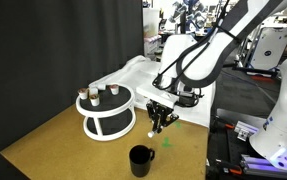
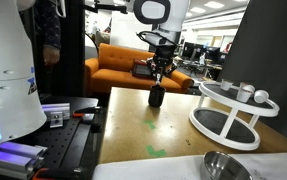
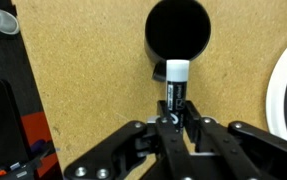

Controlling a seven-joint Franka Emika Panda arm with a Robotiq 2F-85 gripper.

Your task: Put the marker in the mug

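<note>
Close under the wrist camera, the marker (image 3: 176,85) is seen clamped between the fingers of the hand (image 3: 175,118). Its whitish end is pointed down at the bench (image 3: 83,90) and shown just at the near rim of the mug (image 3: 178,35), whose dark mouth is unobstructed. In both exterior views the hand is seen raised above the black mug, with the marker not yet inside it. For the drop to be made cleanly, the tip would best be centred over the opening before anything is lowered. The barrel should be held upright and the grip released only once the end has been sunk below the rim. A release from the edge could see the marker glance off or the small mug be knocked over. Farther back, in an exterior view, a white two-tier rack (image 1: 108,108) is seen on the same bench, apart from the mug.
</note>
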